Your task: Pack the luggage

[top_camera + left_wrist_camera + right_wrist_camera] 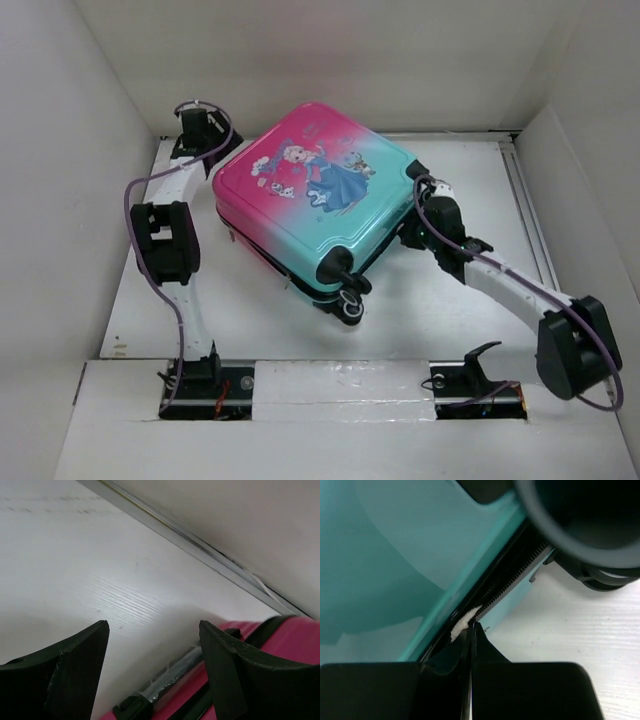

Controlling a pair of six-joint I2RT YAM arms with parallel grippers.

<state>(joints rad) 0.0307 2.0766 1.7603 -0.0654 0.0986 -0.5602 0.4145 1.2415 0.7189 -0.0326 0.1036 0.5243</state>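
The luggage (310, 195) lies flat and shut on the white table, princess print up, pink end at the back left and teal end with black wheels (348, 290) at the front. My left gripper (208, 150) is open and empty at its back left corner. In the left wrist view (152, 630) it hangs over the table beside the pink shell (295, 640) and a silver handle bar (175, 672). My right gripper (412, 235) is at the suitcase's right edge. In the right wrist view (471, 627) it is shut beside a small white scrap on the black zipper (515, 570).
White walls enclose the table on the left, back and right. A metal rail (530, 230) runs along the right edge and another along the back wall (200, 545). A suitcase wheel (585, 525) sits just above my right gripper.
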